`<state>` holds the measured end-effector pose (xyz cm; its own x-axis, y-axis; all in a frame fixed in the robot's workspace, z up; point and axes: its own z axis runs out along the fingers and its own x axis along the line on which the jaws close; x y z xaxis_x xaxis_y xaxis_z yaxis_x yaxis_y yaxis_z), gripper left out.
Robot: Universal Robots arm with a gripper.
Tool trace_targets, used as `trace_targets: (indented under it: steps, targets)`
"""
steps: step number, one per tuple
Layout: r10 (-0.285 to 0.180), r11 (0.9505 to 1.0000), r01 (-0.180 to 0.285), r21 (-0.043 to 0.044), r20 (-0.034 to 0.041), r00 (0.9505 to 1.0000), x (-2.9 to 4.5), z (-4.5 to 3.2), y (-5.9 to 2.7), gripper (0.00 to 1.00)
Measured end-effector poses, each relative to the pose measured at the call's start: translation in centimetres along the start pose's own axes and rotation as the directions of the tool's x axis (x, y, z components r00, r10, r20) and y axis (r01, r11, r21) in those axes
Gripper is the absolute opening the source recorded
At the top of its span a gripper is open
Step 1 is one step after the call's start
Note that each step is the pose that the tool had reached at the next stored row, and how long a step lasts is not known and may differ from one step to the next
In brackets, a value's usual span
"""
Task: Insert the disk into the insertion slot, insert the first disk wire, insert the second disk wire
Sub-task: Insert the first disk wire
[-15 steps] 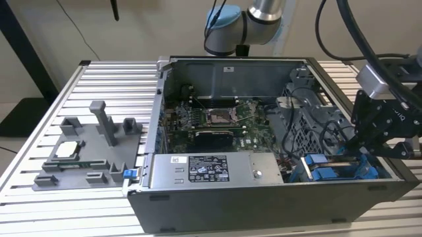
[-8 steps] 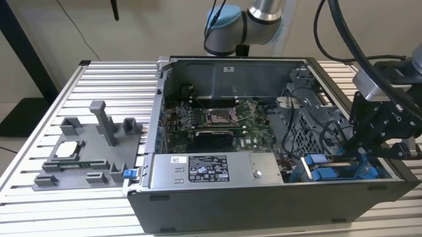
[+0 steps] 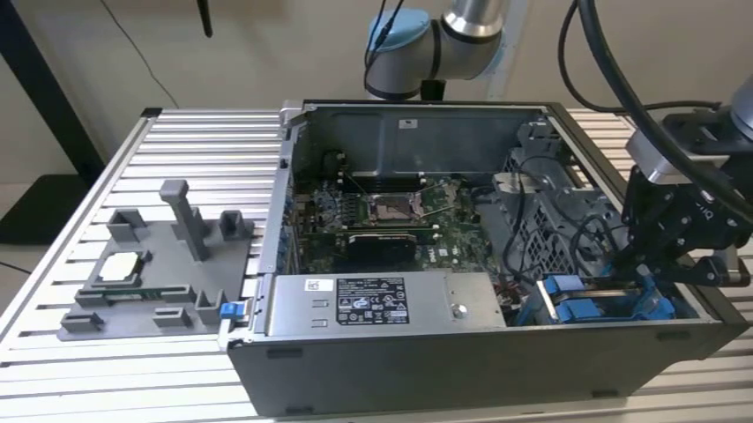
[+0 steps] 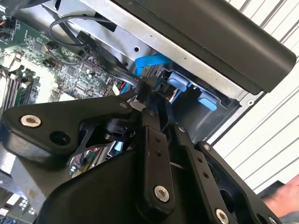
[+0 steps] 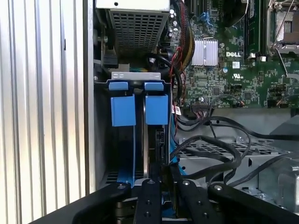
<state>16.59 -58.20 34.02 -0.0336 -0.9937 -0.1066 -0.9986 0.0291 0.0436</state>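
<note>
Disk [image 5: 158, 140] sits in insertion slot [image 5: 135, 75] beneath end effector [image 5: 167, 176] clamped on black wire [image 4: 122, 73].

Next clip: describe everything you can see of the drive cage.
The drive cage is a grey metal box in the corner of the case at the exterior view's right, beside the power-supply box. It has two bays side by side, each topped with one of the blue tabs and lined with blue plastic rails. Black cables run alongside it. The gripper hangs close over it.
</note>
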Motion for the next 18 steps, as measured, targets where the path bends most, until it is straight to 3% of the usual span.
trace_targets:
  steps: [11,12,14,18]
  targets:
    - [-0.001,1.0,0.001,0.0072,-0.0009,1.0,0.07,0.71,0.18,0.0]
    - [-0.001,1.0,0.001,0.0072,0.0005,1.0,0.07,0.77,0.22,1.0]
    - [-0.001,1.0,0.001,0.0073,0.0011,1.0,0.08,0.73,0.26,1.0]
    - [-0.001,1.0,0.001,0.0081,0.0009,1.0,-0.04,-0.31,0.34,1.0]
